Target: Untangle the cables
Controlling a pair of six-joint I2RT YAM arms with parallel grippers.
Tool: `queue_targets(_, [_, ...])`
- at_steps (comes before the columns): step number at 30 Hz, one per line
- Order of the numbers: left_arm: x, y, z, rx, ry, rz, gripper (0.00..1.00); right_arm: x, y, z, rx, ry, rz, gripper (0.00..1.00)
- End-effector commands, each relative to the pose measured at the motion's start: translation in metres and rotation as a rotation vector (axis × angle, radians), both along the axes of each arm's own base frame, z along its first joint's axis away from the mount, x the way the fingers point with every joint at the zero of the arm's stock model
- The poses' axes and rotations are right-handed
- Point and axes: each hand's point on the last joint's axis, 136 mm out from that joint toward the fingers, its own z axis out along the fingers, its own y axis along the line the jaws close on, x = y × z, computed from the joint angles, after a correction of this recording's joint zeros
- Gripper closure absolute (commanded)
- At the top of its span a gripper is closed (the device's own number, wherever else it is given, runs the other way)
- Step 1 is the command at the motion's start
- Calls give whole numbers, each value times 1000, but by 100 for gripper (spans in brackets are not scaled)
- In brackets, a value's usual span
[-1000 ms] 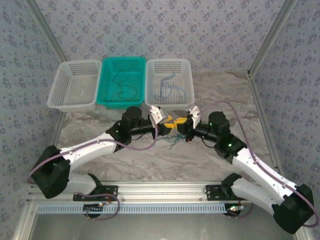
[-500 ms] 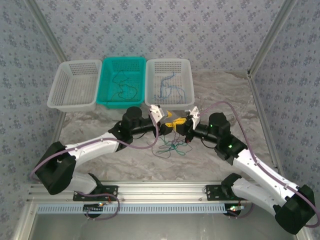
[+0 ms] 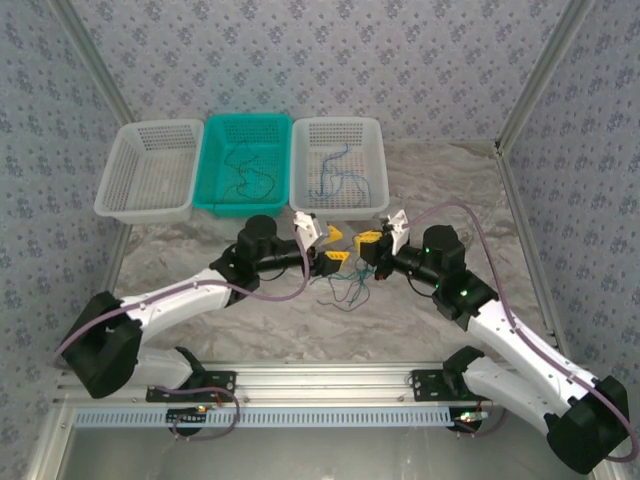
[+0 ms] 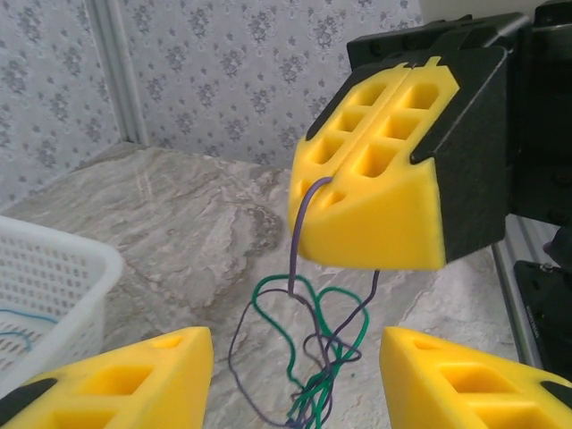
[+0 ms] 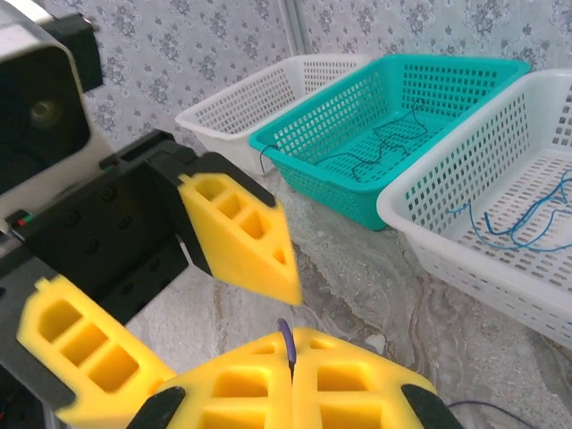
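Note:
A small tangle of thin green and purple cables [image 3: 345, 290] hangs between the two grippers and trails onto the marble table. My right gripper [image 3: 367, 240] is shut on a purple cable [image 5: 286, 338] that sticks up between its yellow fingertips. In the left wrist view that same purple cable [image 4: 296, 234] drops from the shut right gripper [image 4: 371, 192] into the green loops [image 4: 308, 344]. My left gripper [image 3: 335, 246] is open just left of it. Its yellow fingers [image 4: 121, 375] stand wide on either side of the hanging tangle, touching none of it.
Three baskets line the back. The left one is white [image 3: 145, 213]. The teal middle one [image 3: 245, 208] holds dark cables [image 5: 384, 143]. The right white one [image 3: 338, 123] holds blue cables [image 5: 527, 223]. Bare marble table [image 3: 300, 320] lies in front.
My left gripper has opened and let go of the tangle. The right gripper shifted slightly right, and the cables now hang from it alone.

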Motion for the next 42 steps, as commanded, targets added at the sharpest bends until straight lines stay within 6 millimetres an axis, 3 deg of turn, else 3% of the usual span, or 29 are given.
queue_targets(1, [2, -19, 22, -101, -3, -51, 47, 0, 2, 18, 41, -20, 9, 100])
queue_targets(5, [1, -38, 22, -122, 10, -95, 47, -4, -1, 19, 37, -20, 8, 100])
queue_targets(11, [9, -46, 25, -171, 38, -88, 50, -7, -6, 20, 64, -16, -14, 100])
queue_targets(14, [17, -46, 20, -167, 51, -47, 63, -6, -7, 17, 68, -7, -19, 100])
queue_targets(18, [25, -40, 22, -181, 45, 19, 99, -4, -9, 11, 57, 2, -40, 100])
queue_targets(20, [27, -35, 29, -194, 41, 49, 100, -3, -10, 3, 33, 6, -43, 85])
queue_targets(23, [25, -30, 46, -213, 46, 58, 100, -8, -5, -16, -18, 3, -8, 41])
queue_targets(24, [23, -30, 52, -221, 52, 53, 100, -9, -4, -23, -23, 1, 0, 36])
queue_targets(28, [17, -27, 70, -247, 64, 39, 100, -2, -6, -38, -10, -74, -60, 25])
queue_targets(32, [11, -28, 78, -241, 63, 28, 100, 20, -26, -48, -9, -156, -237, 11])
queue_targets(35, [7, -27, 84, -245, 54, 25, 100, 30, -27, -49, -9, -131, -272, 9])
queue_targets(38, [3, -28, 94, -254, 42, 15, 100, 35, -14, -48, 58, -87, -240, 8])
queue_targets(42, [-3, -30, 103, -257, 25, -1, 100, 49, -4, -64, 74, -26, -255, 8])
